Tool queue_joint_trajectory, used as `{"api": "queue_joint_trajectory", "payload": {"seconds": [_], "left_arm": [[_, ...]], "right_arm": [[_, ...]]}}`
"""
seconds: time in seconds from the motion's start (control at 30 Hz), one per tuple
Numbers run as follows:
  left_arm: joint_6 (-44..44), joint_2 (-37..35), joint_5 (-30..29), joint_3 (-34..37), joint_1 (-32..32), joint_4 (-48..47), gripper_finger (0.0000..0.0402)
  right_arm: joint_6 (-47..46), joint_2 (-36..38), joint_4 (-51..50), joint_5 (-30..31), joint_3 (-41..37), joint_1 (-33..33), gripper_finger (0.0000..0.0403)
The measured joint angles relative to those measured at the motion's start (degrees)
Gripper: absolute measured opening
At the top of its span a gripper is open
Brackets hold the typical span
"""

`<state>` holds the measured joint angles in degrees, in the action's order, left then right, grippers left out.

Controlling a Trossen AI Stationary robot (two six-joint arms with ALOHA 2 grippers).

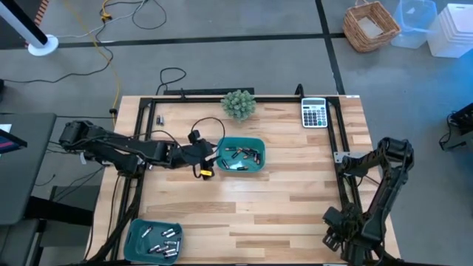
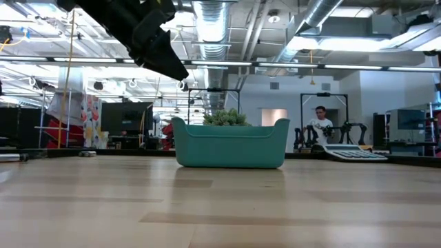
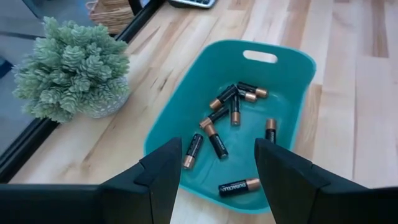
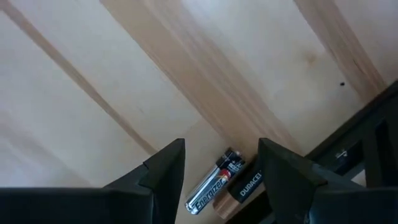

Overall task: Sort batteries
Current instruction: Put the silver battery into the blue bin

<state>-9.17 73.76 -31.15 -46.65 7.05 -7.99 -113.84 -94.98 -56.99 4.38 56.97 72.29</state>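
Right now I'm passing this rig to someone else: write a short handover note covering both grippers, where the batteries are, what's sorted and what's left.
Left gripper: open, empty, hovering over the teal plastic tray at table centre.
Right gripper: open, empty, waiting at the table's near right corner, above two loose cells on the wood.
Batteries: about nine dark, copper-tipped cylindrical cells lie in the centre tray; a batch of silvery cells lies in the second teal tray at the near left corner.
Done: some cells moved.
Left: the two loose cells and two more at the table's far left corner.

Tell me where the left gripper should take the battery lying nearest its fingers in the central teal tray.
Grip the Duracell battery across its middle, coming straight down with the open left gripper. It lies flat and alone near the wall of the teal tray, long sides exposed, so the fingers should straddle it crosswise.
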Motion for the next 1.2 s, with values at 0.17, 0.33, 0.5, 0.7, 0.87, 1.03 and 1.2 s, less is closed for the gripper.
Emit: {"api": "queue_joint_trajectory", "payload": {"seconds": [0.17, 0.33, 0.5, 0.7, 0.87, 1.03, 1.2], "left_arm": [[0.26, 0.00, 0.03, 0.00, 0.00, -0.07, 0.0196], [0.37, 0.02, 0.03, 0.00, 0.00, -0.07, 0.0196], [0.15, 0.02, 0.03, 0.00, 0.00, -0.07, 0.0196], [-0.47, 0.02, 0.03, 0.00, 0.00, -0.07, 0.0196], [-0.77, 0.02, 0.05, 0.00, 0.00, -0.07, 0.0196], [-1.14, 0.02, 0.08, -0.02, 0.00, -0.06, 0.0196], [-1.14, 0.02, 0.08, -0.04, 0.00, -0.09, 0.0196]], "right_arm": [[-2.64, 0.07, -0.13, -0.78, 0.00, 0.38, 0.0219], [-3.20, 0.10, 0.12, -0.72, 0.04, 1.34, 0.0219], [4.59, 0.04, 1.46, -3.79, 0.07, 0.69, 0.0219], [19.69, -0.03, 0.92, -10.83, 0.10, -2.77, 0.0219], [31.89, 0.00, -2.31, -13.70, 0.04, -6.35, 0.0219], [42.26, 0.00, -3.92, -14.84, 0.07, -11.04, 0.0222], [52.50, 0.02, -2.75, -15.78, 1.38, -14.97, 0.0254]]}}
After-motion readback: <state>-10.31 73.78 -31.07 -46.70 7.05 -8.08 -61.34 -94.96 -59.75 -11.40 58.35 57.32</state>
